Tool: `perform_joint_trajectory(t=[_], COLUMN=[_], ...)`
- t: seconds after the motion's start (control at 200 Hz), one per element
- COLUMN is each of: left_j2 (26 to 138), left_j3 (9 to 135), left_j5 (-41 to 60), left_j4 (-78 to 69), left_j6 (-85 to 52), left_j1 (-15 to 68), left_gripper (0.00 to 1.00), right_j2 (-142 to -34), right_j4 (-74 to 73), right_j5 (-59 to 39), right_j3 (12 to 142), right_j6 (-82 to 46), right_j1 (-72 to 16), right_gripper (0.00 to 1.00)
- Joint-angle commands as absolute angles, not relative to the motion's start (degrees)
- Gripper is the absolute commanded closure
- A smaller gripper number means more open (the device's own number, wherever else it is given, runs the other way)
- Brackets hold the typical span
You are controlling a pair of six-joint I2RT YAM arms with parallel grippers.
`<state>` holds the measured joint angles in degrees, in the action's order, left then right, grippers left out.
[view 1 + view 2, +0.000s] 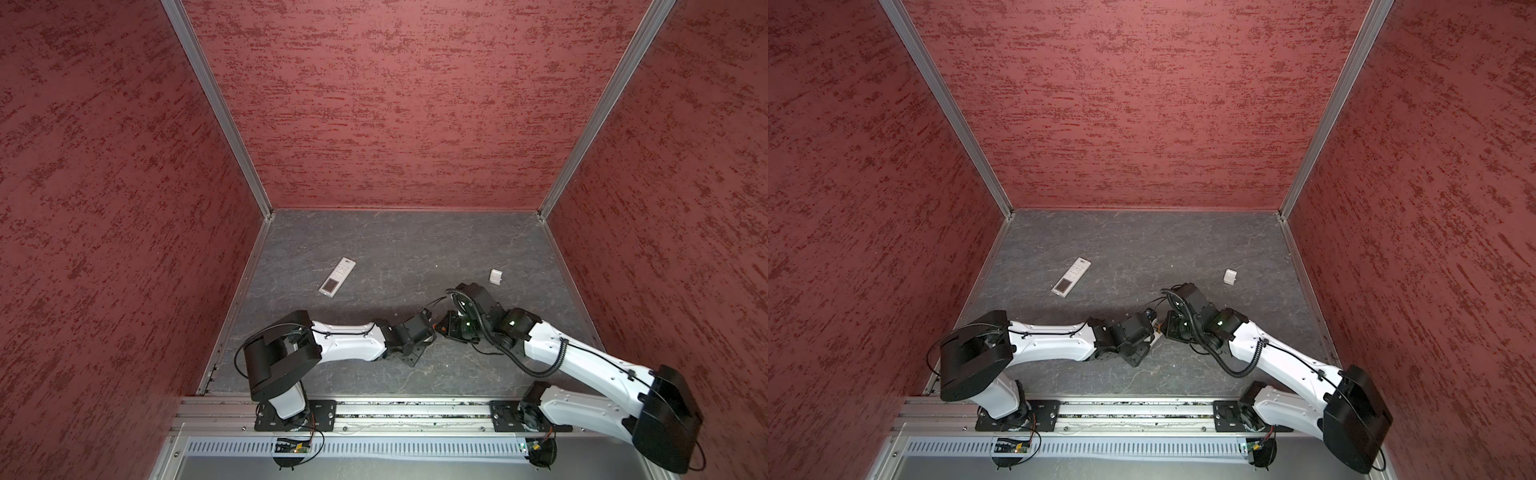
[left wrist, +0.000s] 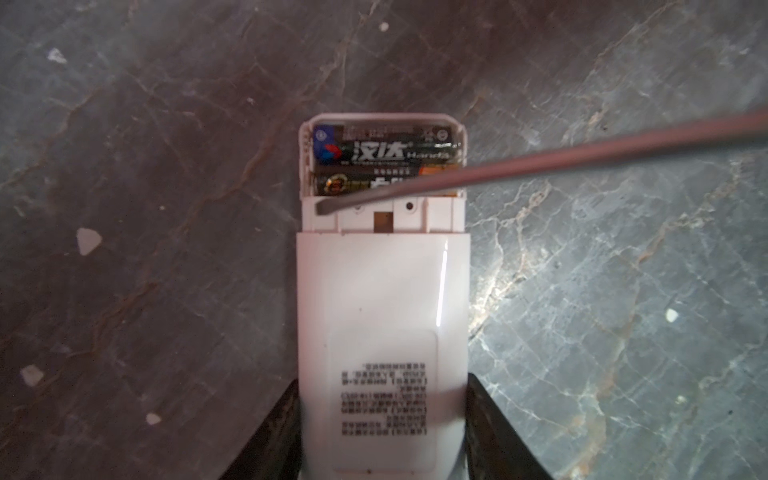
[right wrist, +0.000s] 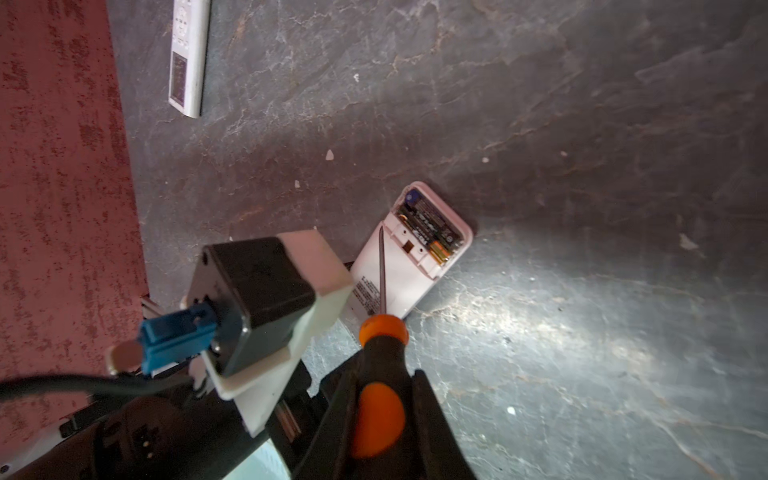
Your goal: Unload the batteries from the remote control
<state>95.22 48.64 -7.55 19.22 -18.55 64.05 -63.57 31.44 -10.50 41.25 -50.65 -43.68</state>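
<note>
The left gripper (image 2: 382,415) clamps the remote (image 2: 382,291). The right gripper (image 3: 380,405) grips the screwdriver (image 3: 381,353), its tip just beside the batteries (image 2: 386,151).

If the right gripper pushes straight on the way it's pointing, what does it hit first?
Its screwdriver tip would likely meet the opened remote first, at the ledge beside the batteries; contact depth is unclear.

Open across the far worktop (image 1: 415,241), save for a spare remote (image 1: 337,276) left of centre and a white cover (image 1: 496,277) at right. Tight at near centre between left arm (image 1: 349,340) and right arm (image 1: 582,357); barred over the batteries (image 2: 386,151) by the slanting screwdriver (image 2: 540,162) shaft. Hemmed by red walls (image 1: 124,208) on three sides.
</note>
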Motion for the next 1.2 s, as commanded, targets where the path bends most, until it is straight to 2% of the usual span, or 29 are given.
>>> perform_joint_trajectory(t=[0.0,1.192], left_j2=[98.96,99.67], left_j3=[46.16,46.50], left_j5=[-1.92,-2.21], left_j4=[22.88,23.58], left_j6=[-18.86,-18.85], left_j1=[64.57,65.21], left_gripper=[0.85,0.87], right_j2=[-61.64,-59.77], right_j4=[37.08,37.86], right_j5=[-6.23,-4.88], right_j3=[43.30,40.40], right_j6=[-49.58,-51.30], right_j1=[-43.87,-43.86], right_gripper=[1.00,1.00])
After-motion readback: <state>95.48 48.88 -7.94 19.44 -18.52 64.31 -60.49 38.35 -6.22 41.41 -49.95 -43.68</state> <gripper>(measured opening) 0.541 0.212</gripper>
